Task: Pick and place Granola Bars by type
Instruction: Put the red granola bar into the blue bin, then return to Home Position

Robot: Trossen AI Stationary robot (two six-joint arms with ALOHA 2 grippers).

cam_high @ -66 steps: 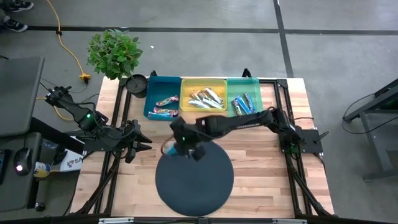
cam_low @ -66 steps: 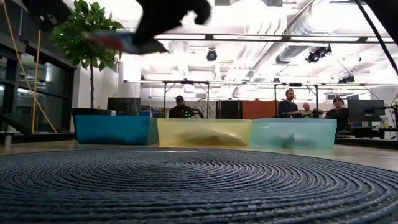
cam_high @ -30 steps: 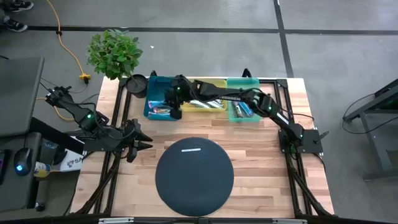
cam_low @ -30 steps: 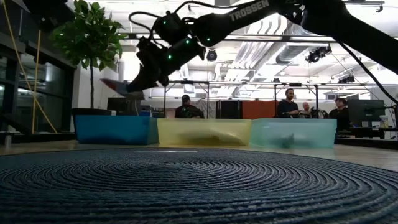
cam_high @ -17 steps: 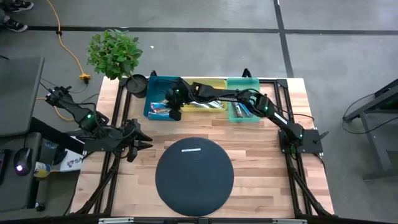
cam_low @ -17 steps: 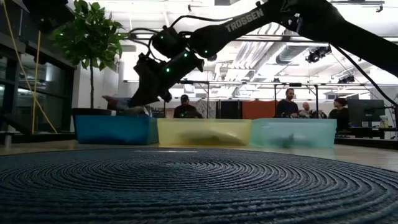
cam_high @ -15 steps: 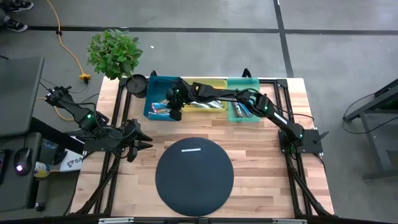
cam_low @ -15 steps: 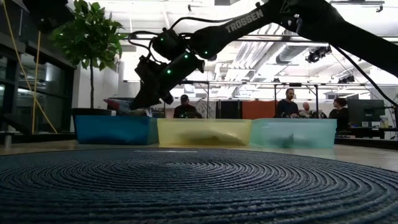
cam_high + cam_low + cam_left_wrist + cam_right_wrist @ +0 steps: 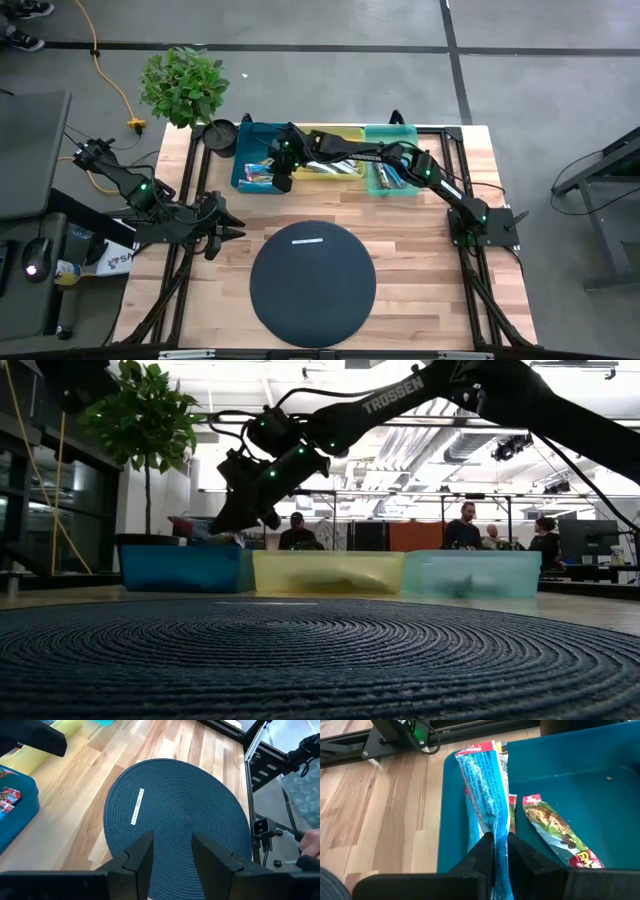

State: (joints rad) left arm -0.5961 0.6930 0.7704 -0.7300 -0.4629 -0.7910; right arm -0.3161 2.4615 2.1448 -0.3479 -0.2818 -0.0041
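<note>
Over the blue bin at the bench's eleven o'clock, your right hand is clamping a blue-wrapped granola bar, having carried it there from above the round mat. Your left hand is staying parked at nine o'clock, fingers apart.

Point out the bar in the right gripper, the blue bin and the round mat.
held bar [image 9: 485, 795], right wrist view, middle of its blue wrapper.
blue bin [image 9: 600, 785], right wrist view, bare floor.
round mat [image 9: 312, 272], high view, centre of the weave.
</note>
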